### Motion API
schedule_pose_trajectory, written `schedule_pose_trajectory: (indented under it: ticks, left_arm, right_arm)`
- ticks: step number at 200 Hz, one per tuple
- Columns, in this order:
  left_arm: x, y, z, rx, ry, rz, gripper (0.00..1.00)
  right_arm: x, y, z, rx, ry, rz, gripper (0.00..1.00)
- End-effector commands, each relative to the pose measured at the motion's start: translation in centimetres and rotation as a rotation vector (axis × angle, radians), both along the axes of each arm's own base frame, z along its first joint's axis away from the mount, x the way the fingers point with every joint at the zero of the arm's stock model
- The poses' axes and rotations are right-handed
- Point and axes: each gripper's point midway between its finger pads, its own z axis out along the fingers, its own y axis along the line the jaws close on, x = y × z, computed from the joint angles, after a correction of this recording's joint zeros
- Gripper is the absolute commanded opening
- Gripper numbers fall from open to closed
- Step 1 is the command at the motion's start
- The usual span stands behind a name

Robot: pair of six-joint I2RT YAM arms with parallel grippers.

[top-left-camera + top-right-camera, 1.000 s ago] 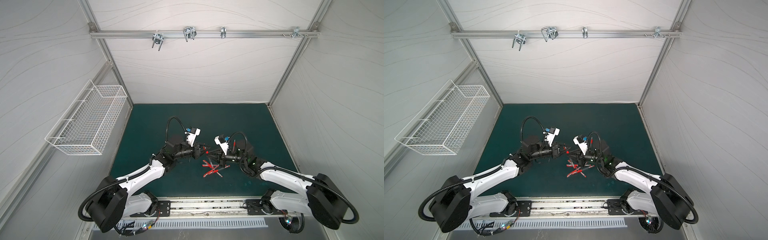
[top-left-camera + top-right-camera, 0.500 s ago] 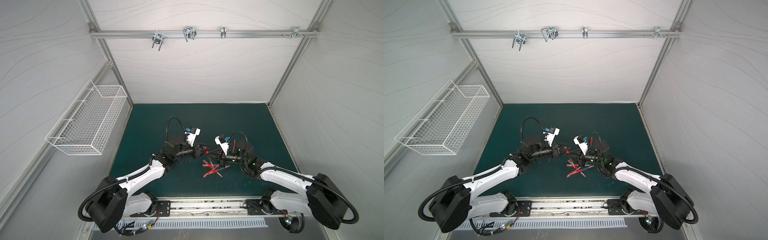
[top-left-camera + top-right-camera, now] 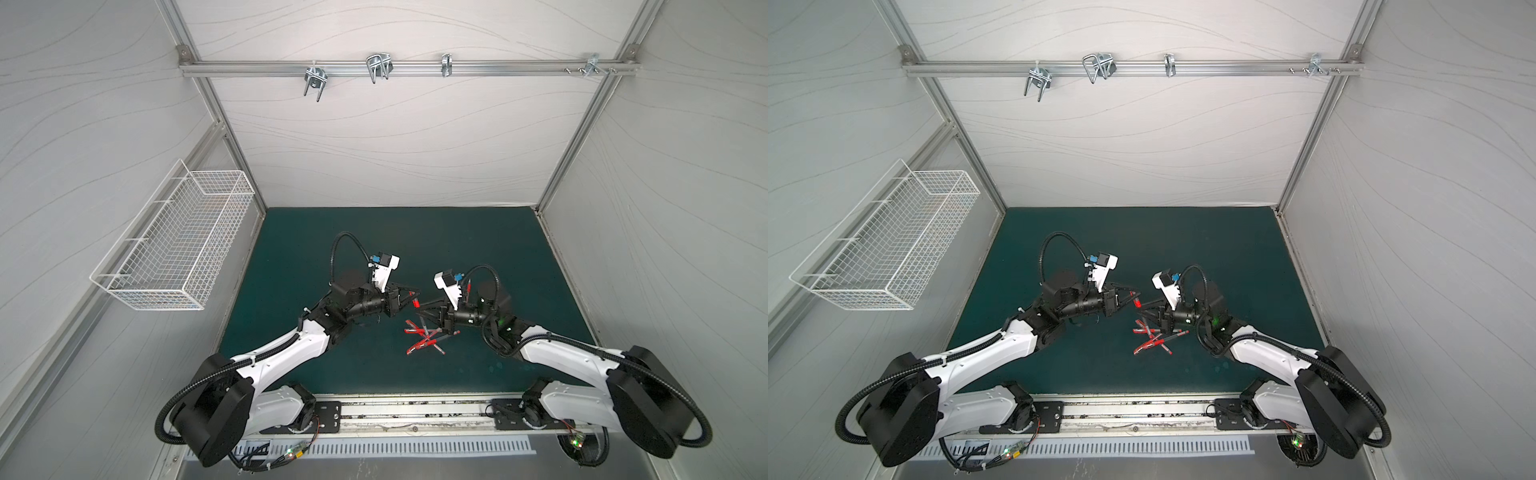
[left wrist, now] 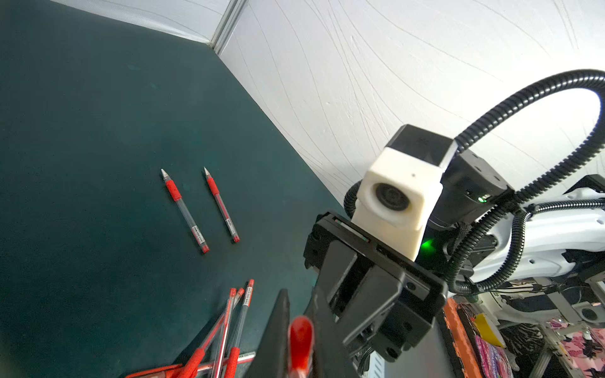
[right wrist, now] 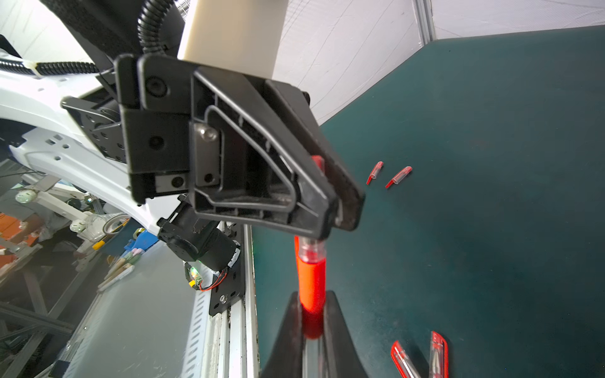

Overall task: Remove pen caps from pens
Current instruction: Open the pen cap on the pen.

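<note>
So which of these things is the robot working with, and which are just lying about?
In the job: pen in right gripper, its cap in left gripper, pen pile, two uncapped pens, two loose caps.
Lying about: wire basket, rail hooks.

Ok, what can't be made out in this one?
- How far the cap sits on the held pen: right wrist view, left gripper covers it.
- Same cap, left wrist view: blurred, too close.
- Count in the pile of pens: too small in both top views, partly behind the right gripper.
</note>
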Motion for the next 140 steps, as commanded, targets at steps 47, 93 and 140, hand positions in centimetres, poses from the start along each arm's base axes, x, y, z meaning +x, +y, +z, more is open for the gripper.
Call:
schedule_pose_trajectory:
  ticks: [47,93,140]
  left_arm:
    - [-0.4,-1.0,1.7,-0.053,-0.042,-0.063,0.0]
    - [1.7,1.3,0.7,0.015,-0.026,0.14,0.0]
    - [2.9,3.2,1.0,0.003,-0.015,0.263,0.0]
  right_arm:
    - [0.2,0.1,0.0,0.014,0.013,0.005,0.0]
    - [1.2,-0.2,-1.3,-0.108,-0.056,-0.125,0.0]
    - [3.2,-1.2,-2.7,-0.362,-0.243,-0.451,0.0]
